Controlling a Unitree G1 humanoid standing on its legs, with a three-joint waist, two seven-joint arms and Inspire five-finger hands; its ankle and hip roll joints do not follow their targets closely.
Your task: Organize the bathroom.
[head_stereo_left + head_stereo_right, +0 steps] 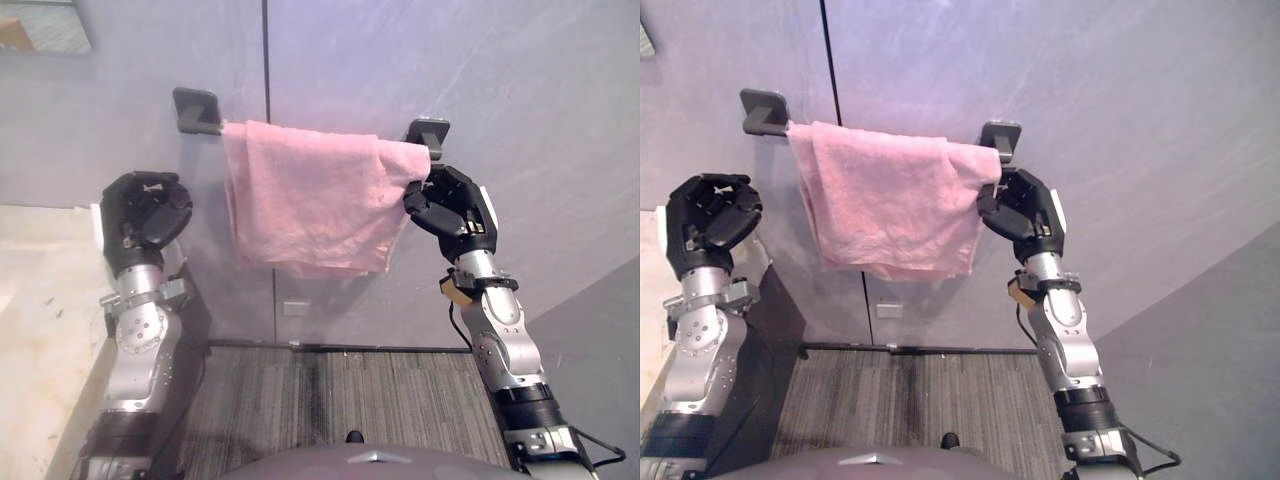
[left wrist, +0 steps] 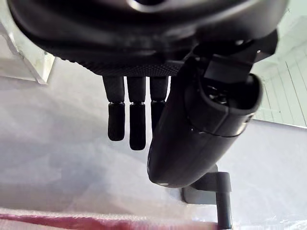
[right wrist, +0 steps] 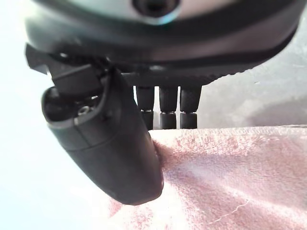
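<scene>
Pink terry cloth is draped over the towel bar (image 1: 395,141) on the grey wall (image 1: 520,90): one pink towel (image 1: 310,205), hung between two dark brackets, its lower edge uneven. The towel's right edge is pinched by the right hand (image 1: 452,208), thumb and fingers curled onto the cloth just below the right bracket (image 1: 428,133). The left hand (image 1: 145,208) is held apart beside the left bracket (image 1: 196,108), fingers curled closed, nothing gripped. Hanging is judged largely done; straightening and release are judged left.
</scene>
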